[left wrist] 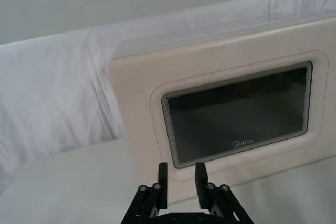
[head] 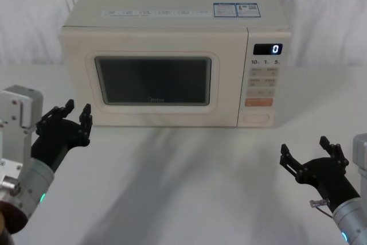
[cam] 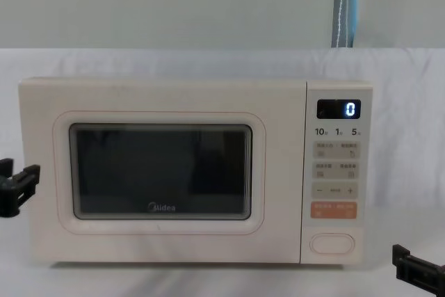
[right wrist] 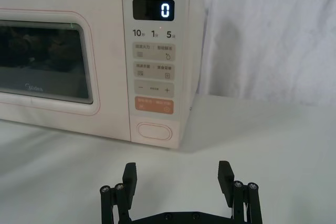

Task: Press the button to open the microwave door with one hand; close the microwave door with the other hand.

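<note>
Microwave: the cream microwave [head: 172, 55] fills the upper centre of the head view, standing on the white table [head: 189, 182] with its display reading 0.
Door: the microwave door [head: 155, 81] sits flush and closed, its dark window left of centre in the frame; nothing has been opened yet.
Button: the button [right wrist: 155, 131] lies at the bottom of the control strip, lower centre of the right wrist view, directly under the orange key [right wrist: 154, 105].
Right gripper: the right gripper [head: 313, 159] hangs at the lower right of the head view, fingers spread wide, well apart from the panel and holding nothing.
Left gripper: the left gripper [head: 70, 120] sits at the left edge, just beside the door's lower left corner, fingers set narrow and empty.
Risk, wrong key: with fingers spread wide, a press could likely land one tip on the orange key above, or straddle the button without depressing it.
Risk, blocked swing: if the door hinges on its left side, the left gripper so near that corner could be struck as the door springs out.
Risk, sliding: a hard push on the button or door might shove the microwave back across the cloth rather than latch it.
</note>
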